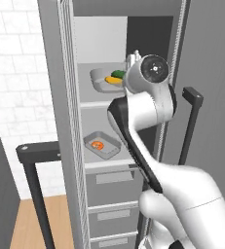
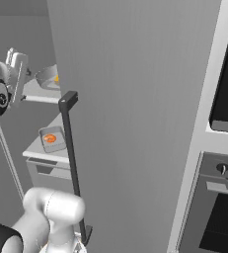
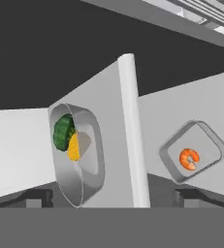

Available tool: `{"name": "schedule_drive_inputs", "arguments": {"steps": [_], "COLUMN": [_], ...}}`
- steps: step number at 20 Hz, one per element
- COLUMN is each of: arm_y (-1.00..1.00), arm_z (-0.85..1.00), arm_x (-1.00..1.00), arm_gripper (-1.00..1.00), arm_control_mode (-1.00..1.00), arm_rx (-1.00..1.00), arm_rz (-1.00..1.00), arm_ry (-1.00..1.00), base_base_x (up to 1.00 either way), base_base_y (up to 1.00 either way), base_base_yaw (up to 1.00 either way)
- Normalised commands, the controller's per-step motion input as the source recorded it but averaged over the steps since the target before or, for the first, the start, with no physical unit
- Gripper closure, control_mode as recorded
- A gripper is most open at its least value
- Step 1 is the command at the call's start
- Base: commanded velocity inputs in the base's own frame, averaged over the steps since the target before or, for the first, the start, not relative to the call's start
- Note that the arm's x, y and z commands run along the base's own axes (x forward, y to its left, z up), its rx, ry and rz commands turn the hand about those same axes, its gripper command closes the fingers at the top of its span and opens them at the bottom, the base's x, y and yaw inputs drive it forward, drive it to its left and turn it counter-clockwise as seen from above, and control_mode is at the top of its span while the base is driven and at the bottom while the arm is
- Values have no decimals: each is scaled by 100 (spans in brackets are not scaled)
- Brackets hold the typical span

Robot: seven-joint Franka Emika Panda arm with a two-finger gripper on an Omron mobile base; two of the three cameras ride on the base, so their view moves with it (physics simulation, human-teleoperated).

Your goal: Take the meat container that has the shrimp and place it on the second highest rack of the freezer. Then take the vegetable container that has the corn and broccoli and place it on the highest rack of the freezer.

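Writing: none readable. Vegetable container [image 1: 103, 80] sitting on highest rack of freezer [image 1: 70, 146], near front edge, holding broccoli [image 3: 63, 131] and corn [image 3: 74, 147]. Meat container [image 1: 102, 145] lying on second rack, carrying shrimp [image 1: 98, 145]. Gripper: jaw state impossible telling, nothing seen held.

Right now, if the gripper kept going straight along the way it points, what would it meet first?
Probably the freezer's highest rack itself, near its front edge; the vegetable container lies left of the middle of the hand view. The meat container sits off to one side, a rack lower. Depth is hard to judge.
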Motion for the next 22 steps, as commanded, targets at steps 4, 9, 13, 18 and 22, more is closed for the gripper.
{"name": "schedule_drive_inputs", "arguments": {"steps": [4, 9, 13, 18, 22], "arm_y": [-28, -18, -28, -40, -37], "arm_z": [0, -18, -38, -64, -97], "arm_x": [-100, -97, -67, -35, -2], "arm_gripper": [-100, -100, -100, -100, -100], "arm_control_mode": [-100, -100, -100, -100, -100], "arm_rx": [18, 11, 8, 7, 1], "arm_rz": [-6, -19, -29, -27, -20], "arm_ry": [13, 41, 61, 65, 53], "base_base_x": [0, 0, 0, 0, 0], "base_base_y": [0, 0, 0, 0, 0], "base_base_yaw": [0, 0, 0, 0, 0]}}
